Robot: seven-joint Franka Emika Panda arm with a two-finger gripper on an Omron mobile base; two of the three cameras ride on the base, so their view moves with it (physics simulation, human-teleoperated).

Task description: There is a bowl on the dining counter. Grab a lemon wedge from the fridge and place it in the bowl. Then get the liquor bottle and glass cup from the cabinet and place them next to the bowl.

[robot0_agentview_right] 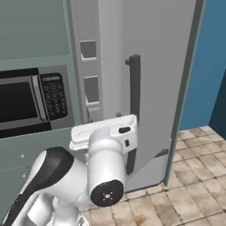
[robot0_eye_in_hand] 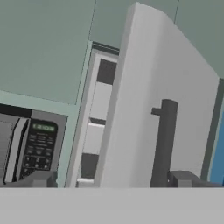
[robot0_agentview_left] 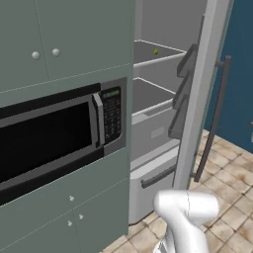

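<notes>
even flat light, soft rendered edges

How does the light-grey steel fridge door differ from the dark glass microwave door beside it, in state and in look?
The light-grey steel fridge door stands swung open; the dark glass microwave door is shut. The fridge door is tall, with a long dark bar handle; the microwave door is wide, with a short grey handle. Both handles stand upright.

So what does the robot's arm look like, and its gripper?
The arm is made of fat, smooth white tubes with rounded ends. One joint wears a glossy black band, and the nearest round end has a dark grey cap with tiny dots. A flat white block sits on top, with a small black oval mark. The gripper has two small dark grey, blocky fingertips.
</notes>
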